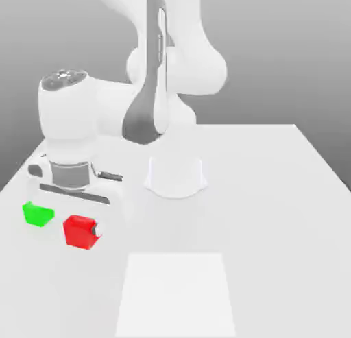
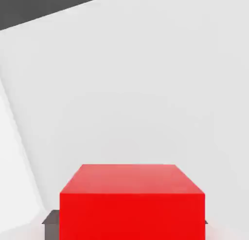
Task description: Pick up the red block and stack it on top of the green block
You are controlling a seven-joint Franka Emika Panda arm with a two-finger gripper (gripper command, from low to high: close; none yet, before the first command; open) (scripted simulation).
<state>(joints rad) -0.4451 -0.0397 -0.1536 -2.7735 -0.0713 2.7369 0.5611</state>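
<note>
One red block (image 2: pixel 131 202) clamped in jaws — cube, no long axis.

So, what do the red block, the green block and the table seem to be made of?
The red block looks like plain matte plastic or painted wood: flat colour, no shine or grain. The green block has the same flat, matte look, so probably the same material. The table appears as a smooth, white, matte surface without texture; its material stays open, since all this is a render.

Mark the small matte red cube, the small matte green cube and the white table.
small matte red cube (image 1: pixel 79 232), exterior view, front face.
small matte green cube (image 1: pixel 38 214), exterior view, top face.
white table (image 1: pixel 274 213), exterior view, bare surface.
</note>
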